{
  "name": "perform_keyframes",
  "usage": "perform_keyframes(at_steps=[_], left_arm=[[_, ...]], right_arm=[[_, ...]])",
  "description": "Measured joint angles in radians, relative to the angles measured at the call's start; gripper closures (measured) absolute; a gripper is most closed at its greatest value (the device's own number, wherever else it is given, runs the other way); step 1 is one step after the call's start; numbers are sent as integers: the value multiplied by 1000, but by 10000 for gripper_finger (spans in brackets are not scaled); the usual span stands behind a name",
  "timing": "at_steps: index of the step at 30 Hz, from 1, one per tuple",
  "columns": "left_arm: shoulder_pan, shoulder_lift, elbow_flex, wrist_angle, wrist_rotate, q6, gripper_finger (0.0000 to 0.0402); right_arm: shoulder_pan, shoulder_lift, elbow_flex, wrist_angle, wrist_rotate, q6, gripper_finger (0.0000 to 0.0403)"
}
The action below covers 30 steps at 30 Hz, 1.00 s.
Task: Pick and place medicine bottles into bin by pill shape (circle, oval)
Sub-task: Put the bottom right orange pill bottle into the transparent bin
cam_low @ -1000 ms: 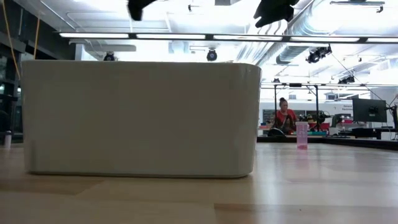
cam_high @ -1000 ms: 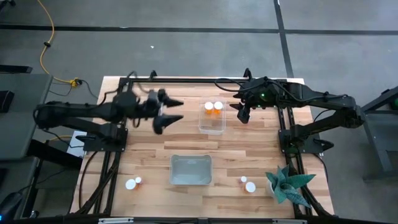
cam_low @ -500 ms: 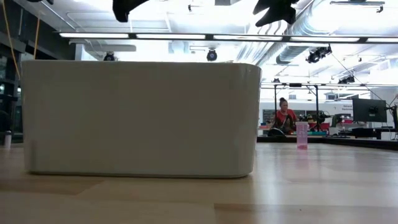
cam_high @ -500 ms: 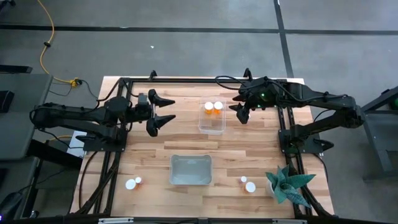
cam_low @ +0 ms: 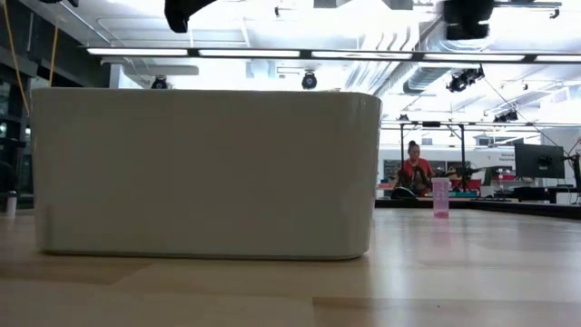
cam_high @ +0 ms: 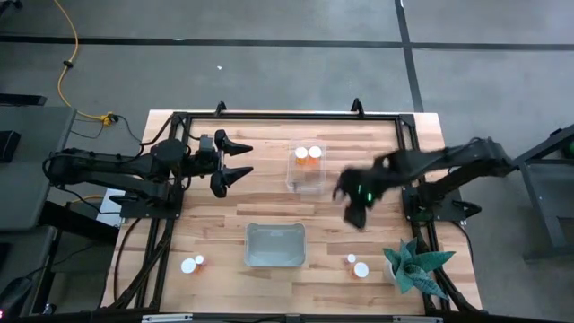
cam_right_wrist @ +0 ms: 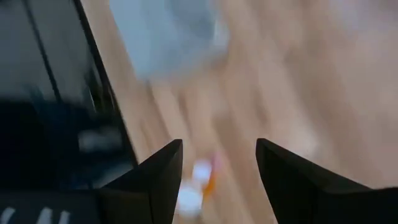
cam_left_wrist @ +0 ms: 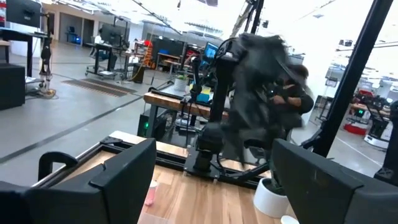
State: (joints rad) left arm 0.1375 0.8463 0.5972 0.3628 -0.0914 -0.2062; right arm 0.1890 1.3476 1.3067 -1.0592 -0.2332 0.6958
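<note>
Two bottles [cam_high: 308, 153] sit in the clear bin [cam_high: 306, 170] at the counter's [cam_high: 215, 233] far middle; a grey bin [cam_high: 275, 245] stands nearer, with bottle pairs at the near left [cam_high: 192, 264] and near right [cam_high: 356, 266], beside a plant [cam_high: 414, 267]. The left pincer [cam_high: 235, 162] hangs spread and empty left of the clear bin. The right pincer [cam_high: 357, 206] hovers between clear bin and right pair — spread, empty. The low view shows mostly the bin's wall and a person [cam_low: 416, 171] beyond.
</note>
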Motion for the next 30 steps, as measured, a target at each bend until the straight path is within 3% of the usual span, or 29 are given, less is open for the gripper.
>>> perform_keyframes(at_steps=[6,12,19,30], left_arm=[[0,0,0,0,0,0,92],[0,0,0,0,0,0,92],[0,0,0,0,0,-3,92],[0,0,0,0,0,-21,92]], right_arm=[[248,131,0,-57,-11,233,206],[368,235,0,-51,-13,477,206],[417,328,0,-13,-14,663,206],[441,388,0,4,-6,669,205]])
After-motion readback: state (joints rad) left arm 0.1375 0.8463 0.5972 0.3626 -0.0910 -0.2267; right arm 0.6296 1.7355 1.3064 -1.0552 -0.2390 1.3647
